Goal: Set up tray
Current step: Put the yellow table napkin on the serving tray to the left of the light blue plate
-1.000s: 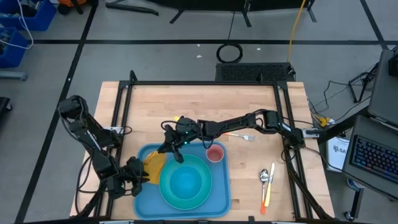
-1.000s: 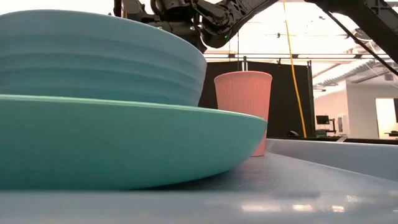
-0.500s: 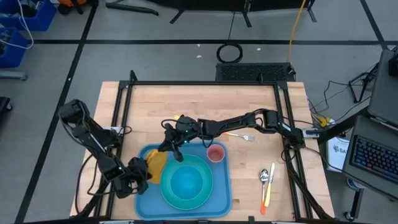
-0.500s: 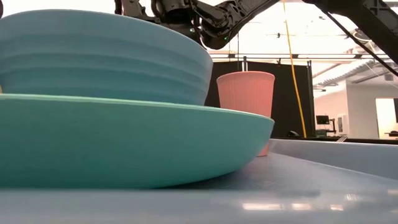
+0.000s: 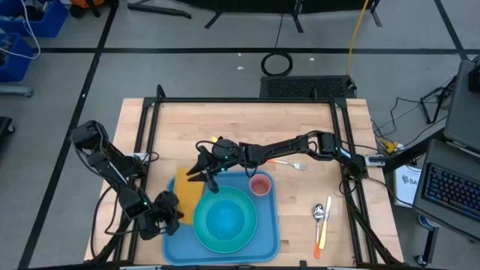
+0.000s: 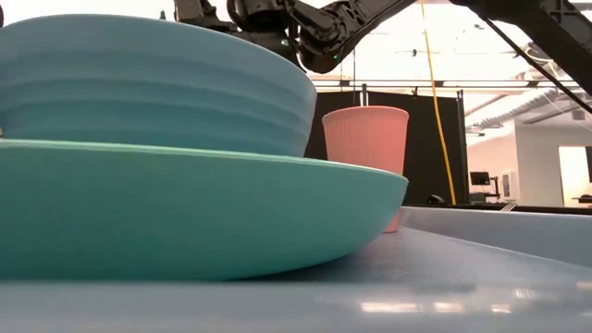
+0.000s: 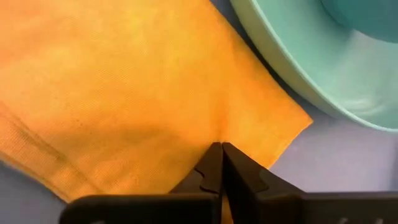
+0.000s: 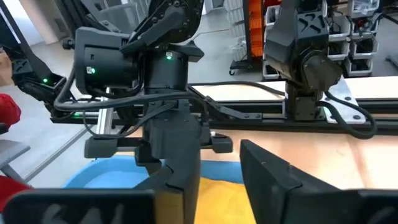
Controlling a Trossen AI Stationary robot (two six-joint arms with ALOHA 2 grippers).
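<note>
The blue tray (image 5: 176,240) lies at the table's near middle. It carries a teal plate (image 5: 251,236) with a teal bowl (image 5: 223,217) on it, and a pink cup (image 5: 259,184) at the far right. A yellow-orange napkin (image 5: 187,192) lies flat on the tray's left part, beside the plate (image 7: 292,68). My left gripper (image 5: 171,212) is shut at the napkin's near-left end. My right gripper (image 5: 199,172) hovers open well above the napkin's far end (image 8: 217,199), touching nothing. My left gripper's shut fingertips (image 7: 211,163) meet on the napkin a little in from its near corner (image 7: 219,137), where a small crease runs off from them. They come slanting down from the table's near left. The napkin lies flat on the tray; one layer or several, I cannot tell.
A fork (image 5: 292,164) lies on the wood just on the near side of my right arm. A spoon (image 5: 319,212) and an orange-handled knife (image 5: 324,234) lie right of the tray. Black frame rails (image 5: 150,135) run along the table's sides.
My left gripper has moved a little toward the napkin and shut on it. My right gripper has opened, let go of the napkin and risen slightly toward the far edge. The napkin, bunched before, now lies spread flat on the tray.
</note>
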